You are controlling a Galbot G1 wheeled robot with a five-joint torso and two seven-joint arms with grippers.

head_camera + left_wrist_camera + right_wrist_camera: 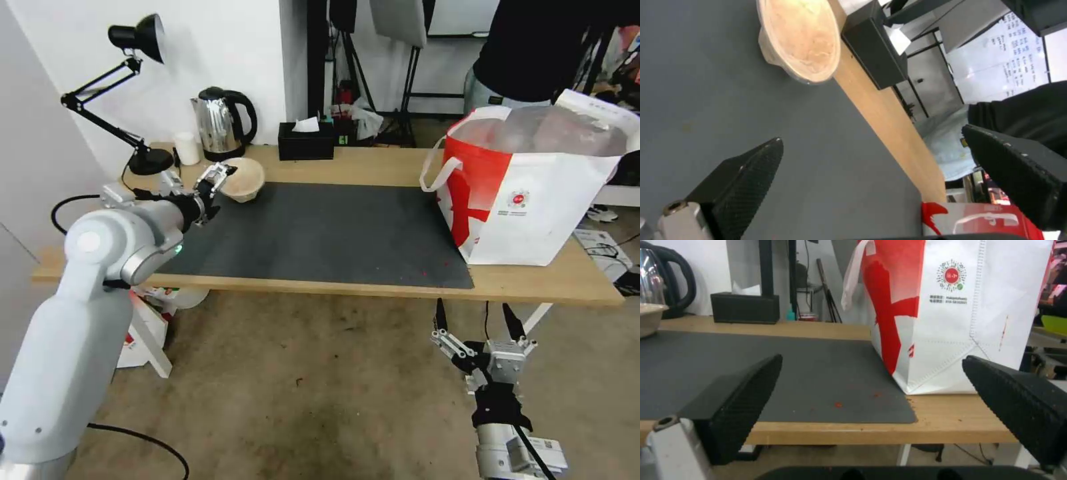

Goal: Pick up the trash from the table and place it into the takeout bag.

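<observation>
A beige pulp bowl (243,179) (800,40) stands at the far left corner of the dark grey mat (320,227) on the light-wood table (373,167). My left gripper (199,177) (871,135) hovers open just left of the bowl, without touching it. The white-and-red takeout bag (527,187) (951,306) stands upright at the table's right end, its mouth open. In front of the table's front edge, near the bag, my right gripper (483,343) (871,360) is open and holds nothing.
At the back left stand a black desk lamp (137,40), a small white cup (188,148) and a steel kettle (223,123). A black tissue box (307,140) sits at the back middle. Red crumbs (838,404) dot the mat's front right. A person in black stands behind the bag.
</observation>
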